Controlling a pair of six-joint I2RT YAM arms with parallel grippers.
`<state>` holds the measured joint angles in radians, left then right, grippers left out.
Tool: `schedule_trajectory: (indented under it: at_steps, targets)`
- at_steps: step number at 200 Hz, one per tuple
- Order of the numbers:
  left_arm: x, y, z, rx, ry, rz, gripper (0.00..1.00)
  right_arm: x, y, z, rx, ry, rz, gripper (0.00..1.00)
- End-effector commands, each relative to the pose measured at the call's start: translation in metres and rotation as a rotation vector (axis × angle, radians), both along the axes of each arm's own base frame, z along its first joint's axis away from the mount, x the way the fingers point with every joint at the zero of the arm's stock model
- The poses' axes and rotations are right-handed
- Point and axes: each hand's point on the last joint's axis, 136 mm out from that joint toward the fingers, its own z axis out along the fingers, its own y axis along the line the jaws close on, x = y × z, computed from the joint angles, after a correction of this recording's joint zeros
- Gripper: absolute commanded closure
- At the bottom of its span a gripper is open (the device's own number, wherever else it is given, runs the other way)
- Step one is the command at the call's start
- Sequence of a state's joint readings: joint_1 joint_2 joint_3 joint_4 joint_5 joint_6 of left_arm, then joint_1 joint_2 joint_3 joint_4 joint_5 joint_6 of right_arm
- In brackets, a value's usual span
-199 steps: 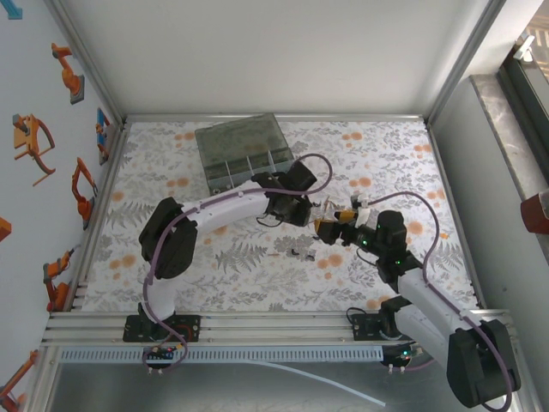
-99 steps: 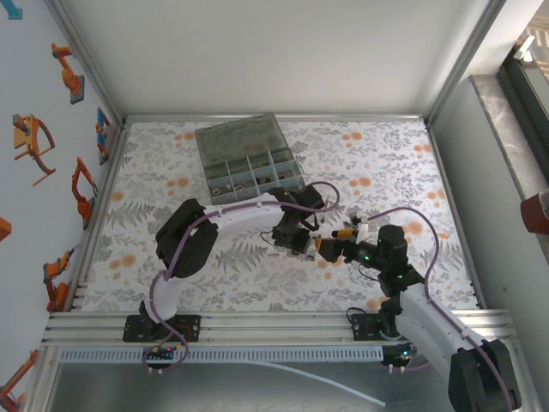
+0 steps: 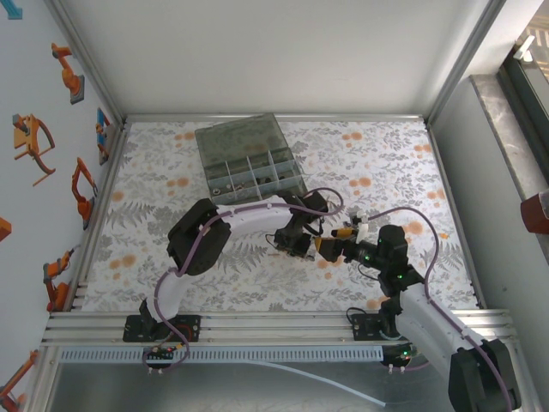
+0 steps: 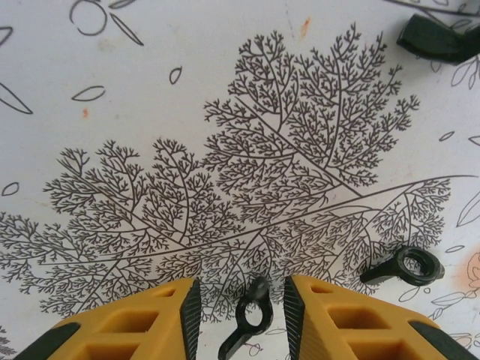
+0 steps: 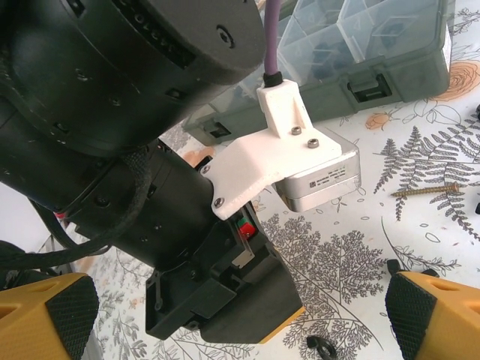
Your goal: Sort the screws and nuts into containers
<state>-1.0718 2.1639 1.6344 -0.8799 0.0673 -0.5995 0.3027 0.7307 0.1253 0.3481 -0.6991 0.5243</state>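
I hold left tool (image 4: 240,300) low over floral-print table (image 4: 225,112), yellow fingers (image 4: 127,330) parted astride a tiny black ring-shaped nut (image 4: 251,319), not pinching yet, so closing should trap it; right tool (image 5: 241,315) gapes empty alongside, w/ smoky-grey plastic organiser box (image 3: 244,142) waiting beyond.

You've got a white fern-and-orange-flower printed table cover (image 3: 141,219) inside silver aluminium frame rails (image 3: 274,323). Orange robot-arm stickers (image 3: 67,72) on the pale left wall (image 3: 30,193).

Black nut (image 4: 258,291) cropped btm edge.
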Motion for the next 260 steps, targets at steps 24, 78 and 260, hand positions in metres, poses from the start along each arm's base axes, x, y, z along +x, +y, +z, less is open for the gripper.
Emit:
schedule_trajectory:
  at_steps: [24, 78, 260]
  targets:
    - [0.008, 0.003, -0.008, 0.03, -0.01, 0.041, 0.74, -0.002, 0.002, 0.002, 0.012, -0.013, 0.012, 0.0]
    - [-0.007, 0.009, -0.004, 0.026, 0.033, 0.015, 0.73, -0.002, 0.002, 0.003, 0.011, -0.013, 0.011, 0.01]
    - [0.045, -0.003, 0.043, -0.158, -0.106, 0.056, 1.0, -0.001, -0.001, 0.005, 0.002, -0.032, -0.004, 0.0]
